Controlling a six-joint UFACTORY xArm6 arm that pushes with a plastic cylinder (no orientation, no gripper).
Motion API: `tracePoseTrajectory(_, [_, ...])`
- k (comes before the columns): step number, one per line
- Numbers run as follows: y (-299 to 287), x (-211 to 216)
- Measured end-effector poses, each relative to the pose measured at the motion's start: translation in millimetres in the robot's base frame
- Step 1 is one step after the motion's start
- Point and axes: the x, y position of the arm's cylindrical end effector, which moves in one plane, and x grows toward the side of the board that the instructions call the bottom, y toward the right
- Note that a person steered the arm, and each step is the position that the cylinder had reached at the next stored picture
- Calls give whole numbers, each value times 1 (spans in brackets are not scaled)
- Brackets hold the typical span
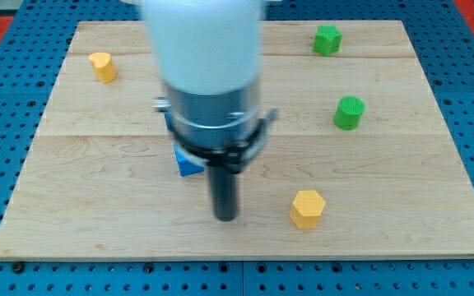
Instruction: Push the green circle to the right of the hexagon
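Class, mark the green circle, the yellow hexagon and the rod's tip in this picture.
green circle (349, 112), camera view, on its ridged side.
yellow hexagon (307, 207), camera view, on its top face.
my tip (225, 218), camera view, the rod's very end, left of the hexagon.

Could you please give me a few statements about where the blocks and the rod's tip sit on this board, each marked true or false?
1. My tip sits to the view's left of the yellow hexagon. True.
2. The green circle is touching the yellow hexagon. False: it lies apart from it, toward the view's top and slightly right.
3. A blue block is partly hidden behind the rod. True.
4. Both green blocks lie in the view's left half. False: the green circle and the other green block are both in the right half.
5. My tip is pressed against the green circle. False: it is well away, lower and to the left.
6. A second yellow block sits near the top left of the wooden board. True.
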Motion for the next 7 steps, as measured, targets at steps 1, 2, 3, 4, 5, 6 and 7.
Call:
tracePoseTrajectory(1, [37, -40])
tracePoseTrajectory(2, [119, -69])
tracePoseTrajectory(3, [224, -104])
tracePoseTrajectory(4, [232, -176])
tracePoseTrajectory(5, [171, -183])
tracePoseTrajectory(6, [148, -132])
tracePoseTrajectory(7, [146, -136])
